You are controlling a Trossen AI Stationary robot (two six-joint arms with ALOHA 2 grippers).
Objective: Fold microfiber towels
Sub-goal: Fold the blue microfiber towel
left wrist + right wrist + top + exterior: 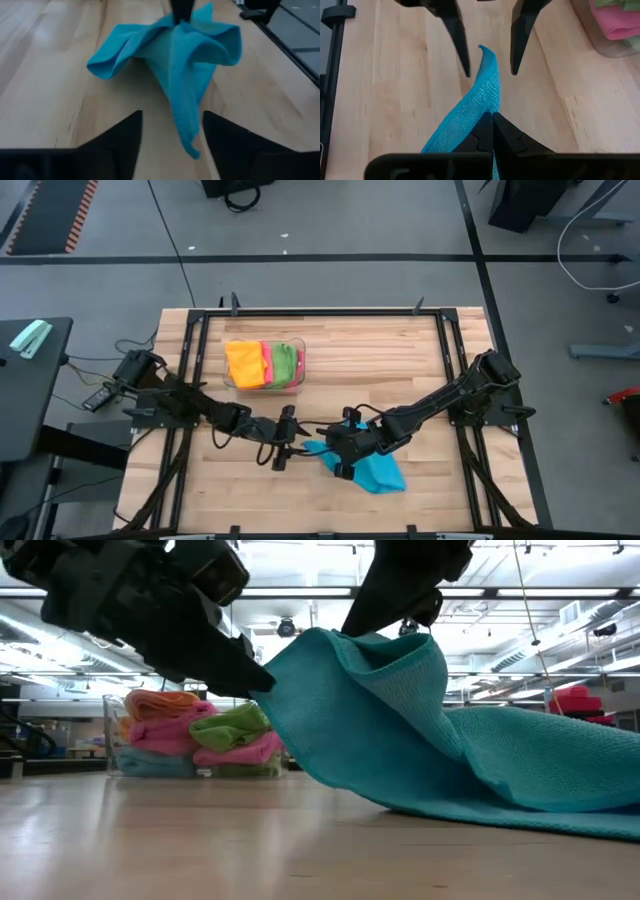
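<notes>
Between the left pincer [489,70] prongs — apart — rises the blue towel [470,107] tip, right pincer [492,131] clamping it.

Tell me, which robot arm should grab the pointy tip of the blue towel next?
The left one, probably. The left gripper has its jaws open on either side of the blue towel's raised tip. The right gripper is busy: its jaws are shut on the towel, holding it up off the table.
</notes>
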